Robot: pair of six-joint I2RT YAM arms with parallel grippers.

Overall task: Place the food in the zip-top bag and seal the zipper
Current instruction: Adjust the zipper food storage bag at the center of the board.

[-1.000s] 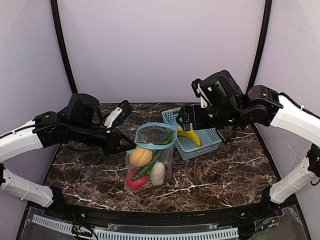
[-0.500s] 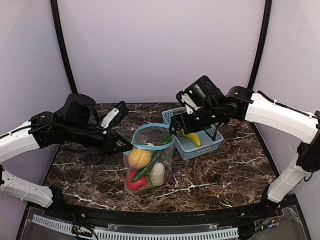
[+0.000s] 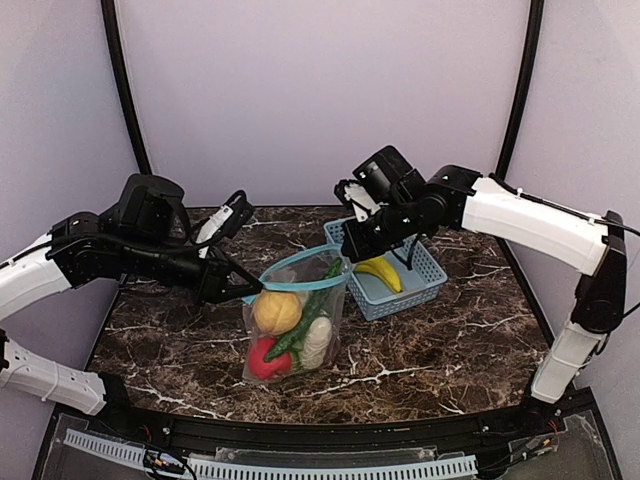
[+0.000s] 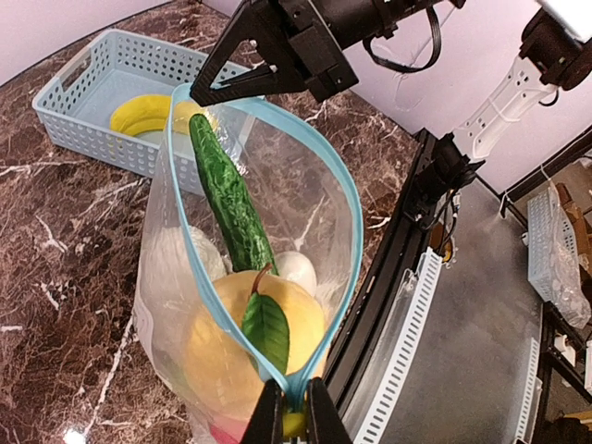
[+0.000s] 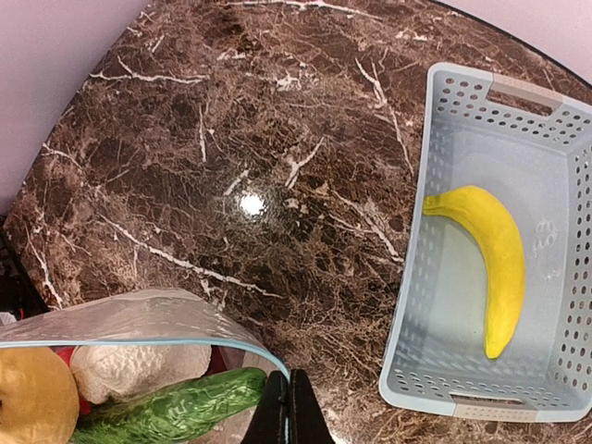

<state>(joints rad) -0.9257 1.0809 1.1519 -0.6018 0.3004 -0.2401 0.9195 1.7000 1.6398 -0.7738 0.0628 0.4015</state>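
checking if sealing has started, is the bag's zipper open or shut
Open. The zipper forms a wide loop at the mouth of the zip-top bag, cucumber poking through; left gripper and right gripper each pinch one end.

1. here's the table [image 3: 450, 350]: dark brown marble, glossy, with white veins running all over it.
2. on the right wrist view, a bright white glare spot [image 5: 252, 203] sits on the stone.
3. the back wall [image 3: 320, 100] is plain pale lilac, evenly lit, and a side wall [image 3: 50, 120] in the same shade closes in on the left.
4. two black poles [image 3: 125, 100] rise at the back corners, one on each side, leaning slightly outward.
5. at the near edge, a black rim [image 3: 330, 425] follows the table's curve, and just below it runs a white slotted duct [image 3: 330, 468].
6. past that edge, on the left wrist view, there's a smooth grey floor [image 4: 481, 351].
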